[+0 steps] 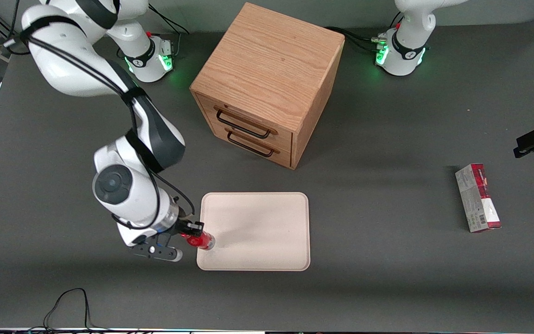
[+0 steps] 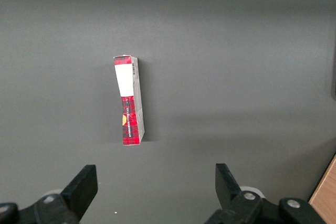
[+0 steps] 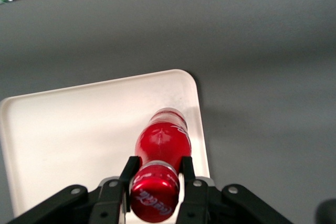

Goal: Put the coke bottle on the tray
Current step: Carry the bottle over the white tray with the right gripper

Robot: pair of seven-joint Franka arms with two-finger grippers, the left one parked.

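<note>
Now the coke bottle [image 3: 161, 145] is standing over the tray [image 1: 267, 222], at the tray's corner nearest the front camera on the working arm's side. The gripper [image 3: 156, 182] is clamping its neck just below the red cap [image 3: 154, 198]. A wooden drawer cabinet [image 1: 267, 79] is sitting farther back, and a red-and-white carton [image 1: 478, 197] is lying toward the parked arm's end.

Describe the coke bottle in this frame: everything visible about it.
The coke bottle is small, slim and glossy red, with a red cap bearing white lettering and a silvery band at its base. The gripper is shut on its neck, one finger each side. It hangs tilted over the tray, at the corner nearest the working arm; whether its base touches the tray is unclear.
</note>
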